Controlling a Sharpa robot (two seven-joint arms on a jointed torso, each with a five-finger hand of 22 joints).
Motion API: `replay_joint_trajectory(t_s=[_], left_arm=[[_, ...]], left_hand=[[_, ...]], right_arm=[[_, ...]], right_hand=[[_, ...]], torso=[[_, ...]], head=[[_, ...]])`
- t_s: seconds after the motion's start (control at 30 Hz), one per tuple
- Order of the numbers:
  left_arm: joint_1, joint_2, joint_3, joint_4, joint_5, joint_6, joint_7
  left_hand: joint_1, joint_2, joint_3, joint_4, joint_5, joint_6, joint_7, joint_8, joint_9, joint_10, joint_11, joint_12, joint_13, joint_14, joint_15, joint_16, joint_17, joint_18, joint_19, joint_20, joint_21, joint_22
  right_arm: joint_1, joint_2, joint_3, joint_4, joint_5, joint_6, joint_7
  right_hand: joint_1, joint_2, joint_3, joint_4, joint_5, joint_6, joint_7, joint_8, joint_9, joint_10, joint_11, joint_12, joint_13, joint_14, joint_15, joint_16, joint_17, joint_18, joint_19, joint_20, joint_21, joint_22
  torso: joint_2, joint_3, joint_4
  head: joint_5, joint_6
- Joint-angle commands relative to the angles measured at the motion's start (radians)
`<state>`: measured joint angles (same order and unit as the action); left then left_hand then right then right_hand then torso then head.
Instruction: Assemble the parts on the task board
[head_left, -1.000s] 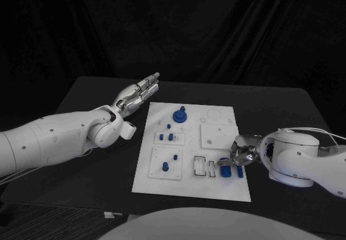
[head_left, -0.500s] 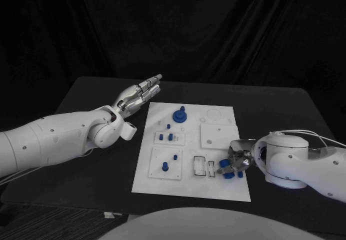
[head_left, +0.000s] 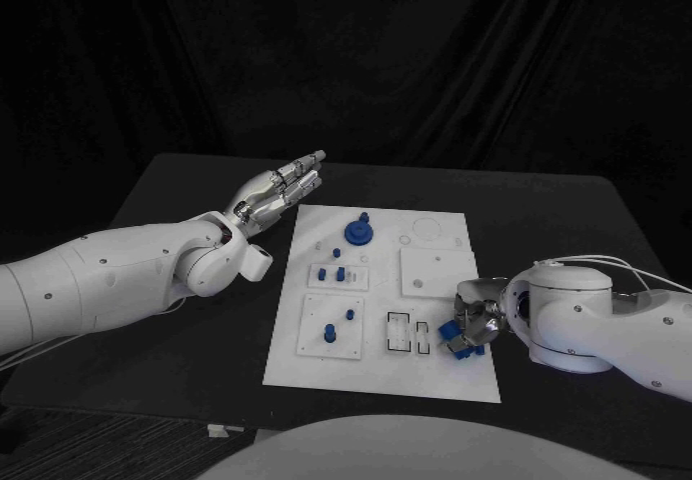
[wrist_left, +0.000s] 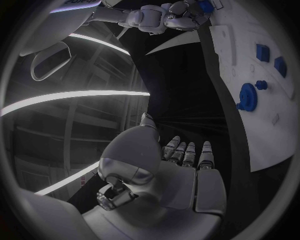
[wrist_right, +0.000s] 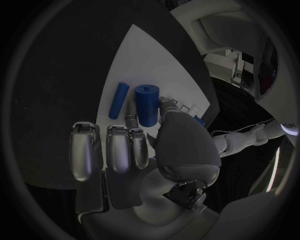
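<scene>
At the task board's (head_left: 384, 290) near right corner, I see my right robot hand (head_left: 473, 318) bent down over two loose blue parts. From the right wrist view, a thick blue cylinder (wrist_right: 147, 105) lies on the white board touching the fingertips (wrist_right: 132, 120), with a thinner blue rod (wrist_right: 119, 100) just beside it. I cannot tell whether the fingers actually grip the cylinder or only rest against it. The task board itself sits in the middle of the black desk (head_left: 173, 300). Toward the board's far end a round blue part with a peg (head_left: 356, 232) stands upright, and closer to me from it small blue pieces (head_left: 333, 272) stand in a raised square plate. Two more blue pieces sit in the plate at the board's near left. Beyond the board's far left corner, my left robot hand (head_left: 284, 182) hangs above the desk, fingers straight and close together, holding nothing and touching nothing.
</scene>
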<state>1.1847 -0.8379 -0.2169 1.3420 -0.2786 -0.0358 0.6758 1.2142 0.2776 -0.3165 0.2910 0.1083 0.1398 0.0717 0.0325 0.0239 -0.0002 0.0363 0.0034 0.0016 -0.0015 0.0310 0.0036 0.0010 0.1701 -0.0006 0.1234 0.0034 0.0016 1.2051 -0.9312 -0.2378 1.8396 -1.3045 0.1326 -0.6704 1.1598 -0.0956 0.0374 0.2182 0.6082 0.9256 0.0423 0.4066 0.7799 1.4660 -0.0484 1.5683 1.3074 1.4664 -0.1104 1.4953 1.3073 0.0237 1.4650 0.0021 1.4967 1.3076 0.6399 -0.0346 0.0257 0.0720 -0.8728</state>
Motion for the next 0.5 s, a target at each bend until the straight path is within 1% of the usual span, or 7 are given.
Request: replay_joint_trajectory(t_s=[0.03,0.07,0.1,0.2,0.27,0.37,0.5], left_arm=[[-0.002,0.002,0.001,0.0,-0.002,0.024,0.017],[-0.002,0.002,0.001,0.0,-0.002,0.025,0.017],[-0.002,0.002,0.001,0.0,-0.002,0.027,0.016],[-0.002,0.001,0.001,0.0,-0.002,0.029,0.014],[-0.003,0.001,0.001,0.001,-0.002,0.031,0.013],[-0.003,0.0,0.001,0.001,-0.002,0.032,0.011],[-0.003,0.001,0.001,0.001,-0.002,0.033,0.008]], left_hand=[[0.011,0.003,0.008,-0.001,0.007,0.006,0.007,0.005,0.001,0.0,0.01,-0.003,-0.002,0.002,0.011,-0.004,-0.001,-0.009,0.001,0.011,-0.003,-0.002],[0.011,0.003,0.008,-0.001,0.007,0.006,0.007,0.005,0.001,0.0,0.01,-0.003,-0.002,0.002,0.011,-0.004,-0.001,-0.009,0.001,0.011,-0.003,-0.002],[0.011,0.003,0.009,-0.001,0.008,0.005,0.008,0.005,0.001,0.0,0.012,-0.003,-0.002,0.002,0.012,-0.004,-0.001,-0.008,0.001,0.013,-0.003,-0.002],[0.015,0.005,0.011,-0.001,0.015,0.006,0.011,0.006,0.001,0.0,0.016,-0.003,-0.002,0.002,0.015,-0.004,-0.001,-0.006,0.001,0.018,-0.003,-0.002],[0.016,0.005,0.012,-0.001,0.017,0.005,0.011,0.006,0.001,0.0,0.017,-0.003,-0.002,0.002,0.016,-0.004,-0.001,-0.006,0.001,0.019,-0.003,-0.002],[0.021,0.006,0.015,-0.001,0.028,0.005,0.013,0.006,0.001,0.0,0.019,-0.003,-0.002,0.002,0.019,-0.004,-0.001,-0.003,0.001,0.025,-0.003,-0.002],[0.025,0.006,0.017,-0.001,0.039,0.004,0.014,0.006,0.001,0.0,0.02,-0.003,-0.002,0.002,0.021,-0.004,-0.001,-0.001,0.001,0.03,-0.003,-0.002]], right_arm=[[-0.01,-0.003,-0.01,-0.013,0.04,-0.03,-0.047],[-0.01,-0.003,-0.01,-0.013,0.05,-0.045,-0.044],[-0.01,-0.005,-0.01,-0.012,0.066,-0.064,-0.04],[-0.01,-0.01,-0.01,-0.008,0.127,-0.119,-0.032],[-0.01,-0.017,-0.01,-0.003,0.179,-0.158,-0.029],[-0.009,-0.032,-0.01,0.01,0.275,-0.218,-0.025],[0.005,-0.053,-0.009,0.031,0.414,-0.289,-0.018]], right_hand=[[0.067,0.052,0.136,-0.107,0.106,-0.017,-0.005,-0.017,-0.009,0.105,0.011,0.003,0.263,0.069,0.011,-0.003,0.041,-0.004,0.068,0.009,-0.005,0.237],[0.068,0.051,0.148,-0.112,0.13,-0.019,-0.004,-0.02,-0.011,0.105,0.012,0.003,0.263,0.069,0.012,-0.003,0.04,-0.004,0.068,0.01,-0.005,0.237],[0.073,0.049,0.165,-0.122,0.164,-0.018,-0.003,-0.018,-0.009,0.105,0.012,0.003,0.263,0.069,0.012,-0.001,0.043,-0.004,0.068,0.011,-0.004,0.238],[0.074,0.041,0.214,-0.152,0.26,-0.012,-0.003,0.003,0.01,0.105,0.012,0.003,0.263,0.07,0.012,0.002,0.048,-0.005,0.069,0.012,-0.001,0.238],[0.061,0.04,0.244,-0.168,0.292,-0.016,-0.003,0.024,0.03,0.105,0.011,0.003,0.263,0.07,0.012,0.003,0.045,-0.005,0.07,0.012,0.001,0.239],[0.052,0.041,0.262,-0.177,0.308,-0.016,-0.004,0.035,0.04,0.105,0.01,0.003,0.263,0.07,0.012,0.004,0.046,-0.006,0.072,0.011,0.004,0.24],[0.039,0.042,0.271,-0.179,0.302,-0.018,-0.005,0.039,0.045,0.105,0.009,0.003,0.263,0.07,0.011,0.004,0.045,-0.006,0.073,0.011,0.006,0.241]], torso=[[0.001,0.0001,0.0009],[0.001,0.0002,0.0009],[0.001,0.0001,0.001],[0.001,-0.0001,0.0011],[0.001,0.0,0.0009],[0.0,-0.0002,0.0009],[0.0,-0.0007,0.0019]], head=[[-0.001,0.0],[0.0,0.0],[-0.001,0.0],[0.001,0.0],[0.002,0.0],[0.004,0.0],[0.005,0.0]])
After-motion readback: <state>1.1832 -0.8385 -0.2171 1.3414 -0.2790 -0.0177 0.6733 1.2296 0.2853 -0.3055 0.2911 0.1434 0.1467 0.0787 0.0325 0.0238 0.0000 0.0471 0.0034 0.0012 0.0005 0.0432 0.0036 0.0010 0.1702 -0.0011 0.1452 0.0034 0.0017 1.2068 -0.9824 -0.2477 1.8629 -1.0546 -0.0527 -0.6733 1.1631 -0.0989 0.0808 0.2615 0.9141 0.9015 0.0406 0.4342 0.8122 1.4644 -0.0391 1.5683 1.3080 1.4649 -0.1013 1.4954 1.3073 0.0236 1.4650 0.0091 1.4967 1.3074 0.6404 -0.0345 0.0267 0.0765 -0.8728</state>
